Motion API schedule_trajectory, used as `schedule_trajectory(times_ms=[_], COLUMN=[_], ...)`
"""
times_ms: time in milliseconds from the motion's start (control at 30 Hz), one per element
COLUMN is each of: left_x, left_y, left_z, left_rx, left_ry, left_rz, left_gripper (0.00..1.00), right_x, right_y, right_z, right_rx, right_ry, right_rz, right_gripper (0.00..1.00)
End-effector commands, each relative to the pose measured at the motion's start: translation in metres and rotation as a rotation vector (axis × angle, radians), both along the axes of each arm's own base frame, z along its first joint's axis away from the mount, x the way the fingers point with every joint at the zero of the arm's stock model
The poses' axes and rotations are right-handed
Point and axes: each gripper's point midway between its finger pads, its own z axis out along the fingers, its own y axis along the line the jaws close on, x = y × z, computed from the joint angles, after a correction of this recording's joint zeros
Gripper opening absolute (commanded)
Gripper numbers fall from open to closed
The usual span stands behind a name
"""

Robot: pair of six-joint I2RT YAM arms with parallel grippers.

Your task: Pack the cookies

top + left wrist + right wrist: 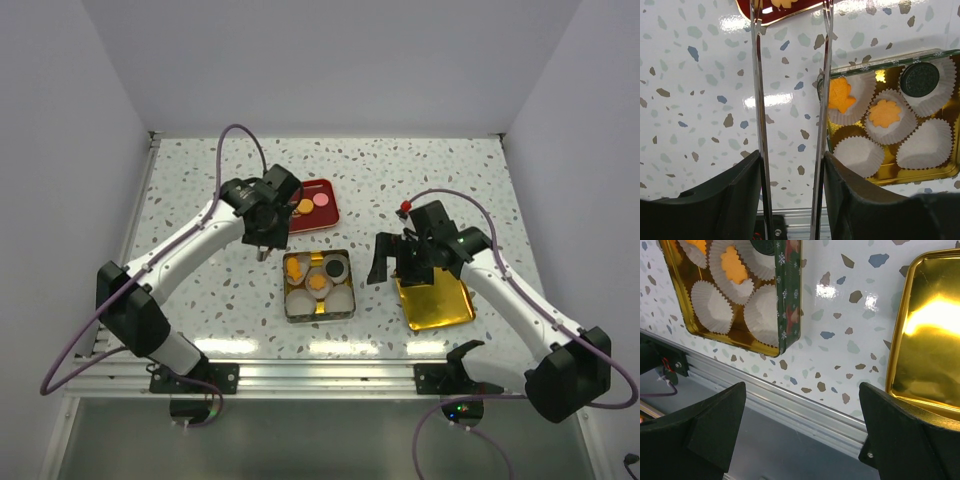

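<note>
The cookies are small biscuits. Two orange ones (840, 95) (885, 113) and a dark one (919, 80) sit in white paper cups in the gold tin (290, 310). An orange one (305, 205) and a pink one (322, 200) lie on the red tray (325, 222). My left gripper (265, 240) (791, 165) grips metal tongs (756, 75). The tong tips are apart and empty, above the table between tray and tin. My right gripper (397, 268) (802, 390) is wide open and empty, well above the table between the tin (787, 290) and the gold lid.
The gold lid (435, 300) (935, 330) lies right of the tin, partly under my right arm. Two empty paper cups (858, 155) (926, 145) fill the tin's near row. The table's aluminium front rail (805, 410) runs just below my right gripper.
</note>
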Motion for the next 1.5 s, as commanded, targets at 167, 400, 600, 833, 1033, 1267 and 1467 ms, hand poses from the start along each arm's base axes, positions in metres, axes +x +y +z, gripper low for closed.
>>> schedule_trajectory(times_ms=[167,400,600,833,1033,1267,1467], left_x=[0.025,0.033,0.038,0.040,0.037,0.037,0.037], left_y=[0.000,0.004,0.005,0.004,0.008,0.010,0.013], left_z=[0.004,-0.003,-0.010,-0.016,-0.025,-0.030,-0.032], left_rx=[-0.012,0.001,-0.006,-0.009,-0.011,-0.025,-0.028], left_ry=[-0.044,-0.029,-0.014,0.002,0.024,0.033,0.035], left_rz=[0.020,0.028,0.032,0.035,0.040,0.047,0.045], left_gripper=[0.56,0.56,0.56,0.56,0.53,0.44,0.36], right_x=[0.002,0.002,0.003,0.003,0.004,0.005,0.005], right_y=[0.006,0.003,0.003,0.003,0.003,0.003,0.004], right_z=[0.007,0.005,0.005,0.004,0.003,0.004,0.003], right_rx=[0.020,0.012,0.008,0.004,0.004,0.002,0.000], right_ry=[-0.019,-0.025,-0.024,-0.021,-0.017,-0.016,-0.007], right_rz=[0.037,0.033,0.032,0.031,0.030,0.030,0.030], right_gripper=[0.99,0.99,0.99,0.99,0.99,0.99,0.99])
